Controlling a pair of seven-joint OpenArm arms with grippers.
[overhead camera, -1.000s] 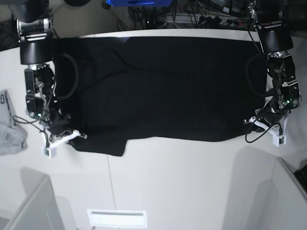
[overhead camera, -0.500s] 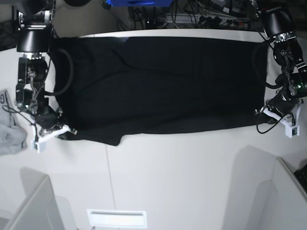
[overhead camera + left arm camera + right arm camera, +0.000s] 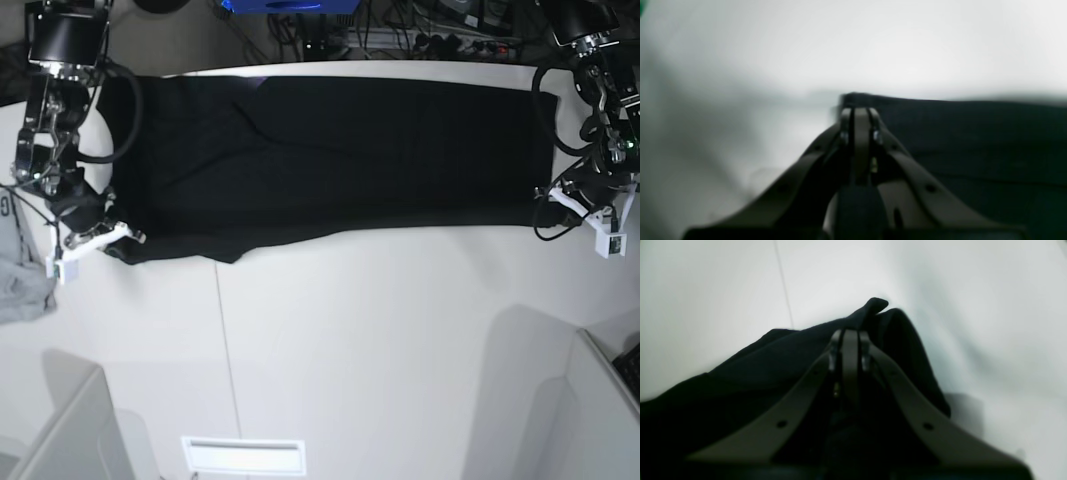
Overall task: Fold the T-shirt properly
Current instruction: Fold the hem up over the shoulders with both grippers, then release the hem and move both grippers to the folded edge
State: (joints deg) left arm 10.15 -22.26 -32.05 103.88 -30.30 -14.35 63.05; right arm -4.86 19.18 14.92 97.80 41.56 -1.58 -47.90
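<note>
Left wrist view: the left gripper (image 3: pixel 859 111) has its jaws pressed together, clenched on the near corner of the black T-shirt (image 3: pixel 973 140). The cloth runs off to the right of the fingertips as one flat, dark sheet with faint creases; to the left of and beyond the tips lies only the pale table (image 3: pixel 740 66). The picture is blurred, so the weave and hems cannot be made out.

Right wrist view: the right gripper (image 3: pixel 849 336) is likewise clamped tight, gripping a bunched edge of the T-shirt (image 3: pixel 750 373). A small fold of black fabric pokes up just beyond the tips, and the cloth drapes down and to the left of the fingers, with a shorter flap to their right. A thin seam line in the table (image 3: pixel 706 290) runs away beyond and left of the tips.

Base view: one T-shirt (image 3: pixel 340 150), plain black, stretched as a long band between the two grippers across the far part of the table (image 3: pixel 380 350). The right gripper (image 3: pixel 92 238) holds one near corner, the left gripper (image 3: pixel 578 212) the opposite one. The lower edge steps down near the right gripper. One small grey garment (image 3: pixel 22 280) lies just outside the right gripper, apart from the shirt. Two arms, two grippers.
</note>
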